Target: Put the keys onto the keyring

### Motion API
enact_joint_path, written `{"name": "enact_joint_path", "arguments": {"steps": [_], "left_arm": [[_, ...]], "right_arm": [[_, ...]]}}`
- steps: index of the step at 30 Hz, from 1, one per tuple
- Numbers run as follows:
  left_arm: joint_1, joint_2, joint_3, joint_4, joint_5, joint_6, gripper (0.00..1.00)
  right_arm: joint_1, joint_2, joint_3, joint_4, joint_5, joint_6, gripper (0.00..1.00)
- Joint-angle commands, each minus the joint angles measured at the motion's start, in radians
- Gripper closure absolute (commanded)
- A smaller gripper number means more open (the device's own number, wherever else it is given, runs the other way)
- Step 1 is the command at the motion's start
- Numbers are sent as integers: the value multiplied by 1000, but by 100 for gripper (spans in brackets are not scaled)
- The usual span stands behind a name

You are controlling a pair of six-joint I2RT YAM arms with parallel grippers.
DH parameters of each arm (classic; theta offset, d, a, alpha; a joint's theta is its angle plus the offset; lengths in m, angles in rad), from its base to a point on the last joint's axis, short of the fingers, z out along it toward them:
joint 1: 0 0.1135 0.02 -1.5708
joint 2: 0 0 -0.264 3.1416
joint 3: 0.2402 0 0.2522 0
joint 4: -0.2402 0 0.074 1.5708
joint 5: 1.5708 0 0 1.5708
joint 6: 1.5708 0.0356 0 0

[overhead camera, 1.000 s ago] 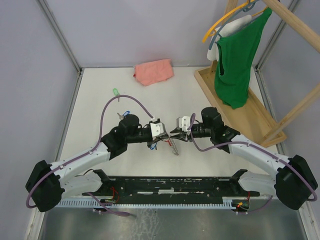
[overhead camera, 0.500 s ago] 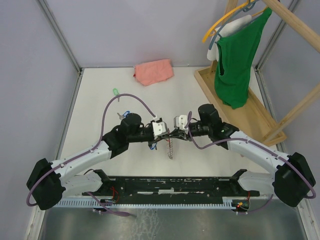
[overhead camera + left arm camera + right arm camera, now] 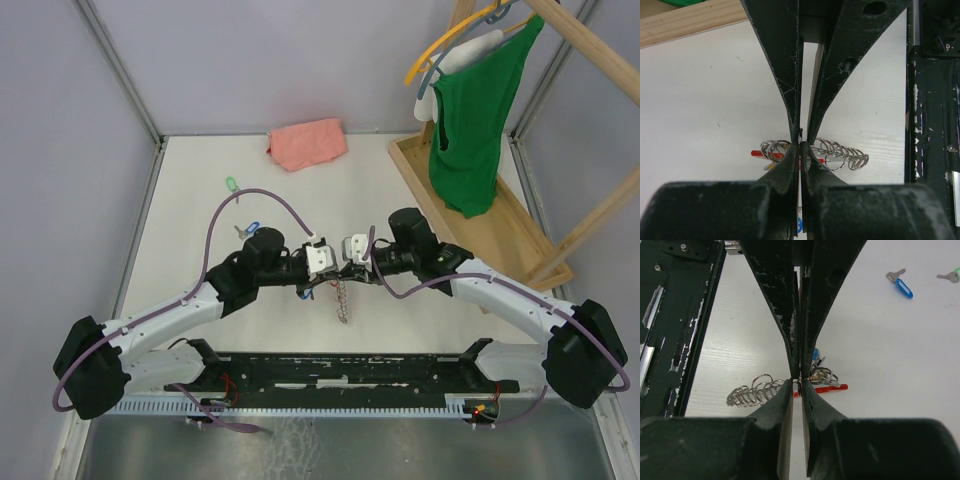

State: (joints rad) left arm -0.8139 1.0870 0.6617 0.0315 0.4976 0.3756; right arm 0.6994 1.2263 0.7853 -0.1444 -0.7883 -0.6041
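White table (image 3: pixel 190 200). Pink cloth (image 3: pixel 307 143) at 12 o'clock, far edge. Wooden rack base (image 3: pixel 515 235) at 2 o'clock. Green-headed key (image 3: pixel 231 184) at 10 o'clock, blue-headed key (image 3: pixel 250 226) just nearer centre. Ring chain (image 3: pixel 343 300) at centre, red piece (image 3: pixel 827 388) beside it.

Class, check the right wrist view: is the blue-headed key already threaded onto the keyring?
No, the blue-headed key lies loose on the table, apart from the keyring.
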Motion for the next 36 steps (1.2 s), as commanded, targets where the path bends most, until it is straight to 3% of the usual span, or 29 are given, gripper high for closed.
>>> {"name": "enact_joint_path", "arguments": {"steps": [1,5,14,20,27,32,36], "left_arm": [[-5,-3,56,48,-8,26,97],[-6,-3,56,48,-3,25,97],[-7,-17,45,55,-37,16,97],[-7,-58,-15,142,-115,-44,80],[-7,-97,-113,293,-340,-253,67],[-6,-76,-116,222,-498,-475,65],[-7,-28,-82,35,-570,-573,65]], "right_arm": [[11,9,52,-23,4,-29,81],[13,16,58,-40,2,-38,82],[13,1,55,-68,52,-51,99],[6,-55,-26,68,83,-1,99],[-15,-116,-148,273,114,87,99],[-14,-171,-237,404,183,127,99],[-16,-218,-299,482,222,149,99]]}}
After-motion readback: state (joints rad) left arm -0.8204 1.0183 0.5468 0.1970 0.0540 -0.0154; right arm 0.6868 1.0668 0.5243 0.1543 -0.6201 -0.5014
